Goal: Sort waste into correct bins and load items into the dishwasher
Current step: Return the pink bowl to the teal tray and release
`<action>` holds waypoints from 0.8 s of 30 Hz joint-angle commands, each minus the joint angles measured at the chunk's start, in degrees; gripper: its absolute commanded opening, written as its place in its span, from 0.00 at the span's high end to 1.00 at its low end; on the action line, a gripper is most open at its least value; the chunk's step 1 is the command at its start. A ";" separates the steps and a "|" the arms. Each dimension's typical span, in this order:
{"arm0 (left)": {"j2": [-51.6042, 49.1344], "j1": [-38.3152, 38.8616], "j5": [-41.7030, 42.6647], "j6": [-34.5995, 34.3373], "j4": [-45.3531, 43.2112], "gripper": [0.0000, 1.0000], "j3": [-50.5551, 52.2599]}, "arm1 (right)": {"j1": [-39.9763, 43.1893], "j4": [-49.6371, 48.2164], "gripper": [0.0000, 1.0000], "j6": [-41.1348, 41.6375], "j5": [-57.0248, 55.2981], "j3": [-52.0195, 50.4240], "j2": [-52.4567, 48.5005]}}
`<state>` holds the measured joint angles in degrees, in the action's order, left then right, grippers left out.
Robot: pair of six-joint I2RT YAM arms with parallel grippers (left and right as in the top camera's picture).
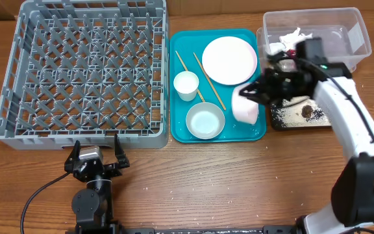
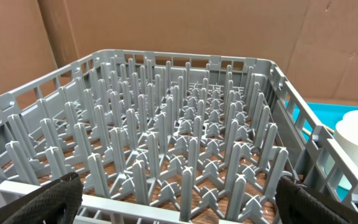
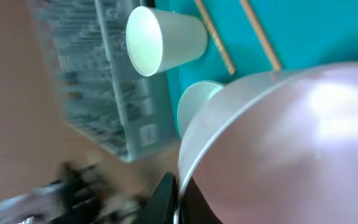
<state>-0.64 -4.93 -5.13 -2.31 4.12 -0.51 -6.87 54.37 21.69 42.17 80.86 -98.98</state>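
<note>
My right gripper [image 1: 252, 93] is clamped on the rim of the tipped pink bowl [image 1: 245, 108], toward the table's right edge. I judge this the step of putting the emptied bowl back. Next it needs setting down on the teal tray.

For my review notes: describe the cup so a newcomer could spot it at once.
Find the teal tray beside the grey rack. The cup stands midway along its rack-side edge. It is the smallest round item, narrower than the bowl beside it and the flat plate.
</note>
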 commanded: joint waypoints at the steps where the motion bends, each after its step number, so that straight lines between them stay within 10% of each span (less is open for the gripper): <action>1: 0.37 -0.31 0.31 1.49 -0.09 0.00 0.24 | -9.40 1.31 0.96 3.37 -29.77 4.26 2.10; 24: 0.37 -0.31 0.28 1.51 -0.09 0.00 0.24 | -18.51 -0.92 0.88 8.57 -40.19 4.24 -12.39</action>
<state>-0.64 -4.93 -5.13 -2.31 4.10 -0.51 -25.39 54.02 30.00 1.04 84.42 -111.42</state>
